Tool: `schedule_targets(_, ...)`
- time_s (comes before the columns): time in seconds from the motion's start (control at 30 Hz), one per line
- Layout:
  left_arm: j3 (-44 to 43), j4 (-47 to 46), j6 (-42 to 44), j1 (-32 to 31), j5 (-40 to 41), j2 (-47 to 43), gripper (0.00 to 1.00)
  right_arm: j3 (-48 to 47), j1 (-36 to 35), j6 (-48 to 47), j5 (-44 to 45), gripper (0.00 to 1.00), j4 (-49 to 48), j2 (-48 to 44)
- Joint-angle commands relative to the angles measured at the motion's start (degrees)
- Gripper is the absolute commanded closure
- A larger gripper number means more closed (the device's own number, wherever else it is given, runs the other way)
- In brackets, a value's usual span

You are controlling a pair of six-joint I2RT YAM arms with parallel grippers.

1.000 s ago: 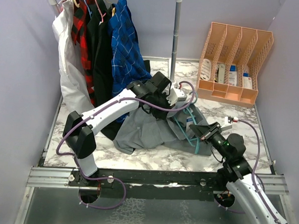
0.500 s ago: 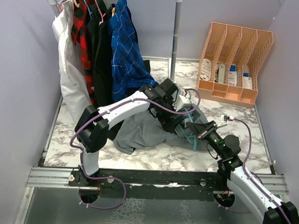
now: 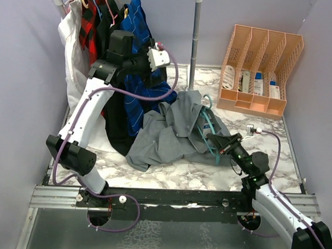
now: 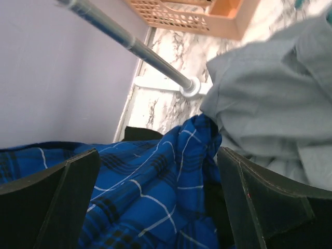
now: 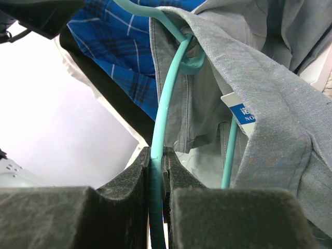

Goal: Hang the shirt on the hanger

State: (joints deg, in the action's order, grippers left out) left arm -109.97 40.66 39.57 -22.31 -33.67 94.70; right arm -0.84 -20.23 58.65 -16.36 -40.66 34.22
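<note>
Grey shirt [image 3: 174, 133] in a crumpled heap in the middle of the worktop [image 3: 169, 177]. Drapes partly over the teal hanger [image 3: 210, 132] at the heap's 3 o'clock side, with the hook [image 3: 207, 99] poking out at 1 o'clock. Right claw [image 5: 156, 155] at 4 o'clock of the heap: nearly closed, pinching the thin hanger bar. White-and-blue label [image 5: 239, 111] just beside that bar. Left claw [image 4: 158, 154] high at 11 o'clock, beside the blue plaid shirt [image 4: 150, 202] on the rack [image 3: 195, 37]: spread wide, gripping nothing, well apart from the grey shirt.
</note>
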Motion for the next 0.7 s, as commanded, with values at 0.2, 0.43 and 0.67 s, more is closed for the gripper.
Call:
schedule_targets(0.2, 7.3, 15.2, 45.1, -0.2, -19.9, 1.3, 0.03, 9.4, 0.2, -7.6, -9.4, 0.99, -15.1, 6.2)
schedule_targets(0.43, 7.0, 18.9, 51.6, -3.0, -20.1, 4.8, 0.01, 8.2, 0.2, -8.9, -15.1, 0.99, -19.7, 9.3)
schedule_targets(0.67, 14.1, 19.0, 57.1, -5.6, -17.7, 3.4, 0.01, 4.5, 0.2, -6.1, -20.2, 0.99, -23.8, 14.0)
